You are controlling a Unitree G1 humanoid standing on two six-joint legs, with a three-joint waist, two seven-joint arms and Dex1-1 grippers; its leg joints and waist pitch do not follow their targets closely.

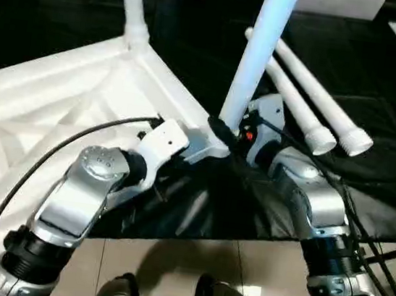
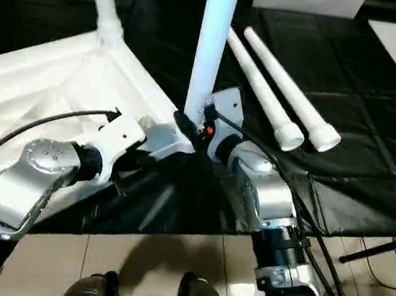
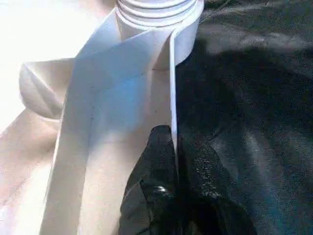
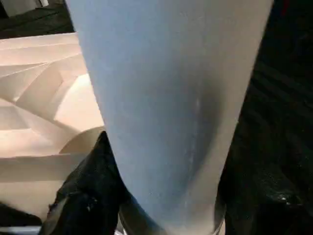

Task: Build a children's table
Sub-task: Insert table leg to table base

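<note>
**Both grippers meet at the table's near corner, where a leg stands upright**

The head views take in the whole layout. The white table top (image 1: 65, 101) lies upside down across the left of the frame, ribs showing, on a black cloth (image 1: 370, 171). One leg (image 1: 133, 1) stands at its far corner, upper left. A second leg (image 1: 258, 54) rises from the near corner at the centre of the frame and is cut off by the top edge. Two spare legs (image 2: 285, 94) lie side by side on the cloth, upper right, well apart from the top.

The left wrist view shows what the head views cannot: the left gripper (image 3: 175, 161) has its black fingers pressed together on the thin upright edge of the table top's wall, with the threaded end of the leg sitting at the corner socket (image 3: 161, 14) just beyond. In the head views this gripper (image 1: 220, 131) is a white shape to the left of the foot of the leg.

The right wrist view is taken very close to the leg (image 4: 171, 98), whose pale shaft hides most of the corner; the ribbed underside shows at the left. The right gripper (image 1: 248, 129) sits just beside the foot of the leg. Its fingers are hard to make out, so I cannot tell how far they are spread or whether they touch the leg.
</note>
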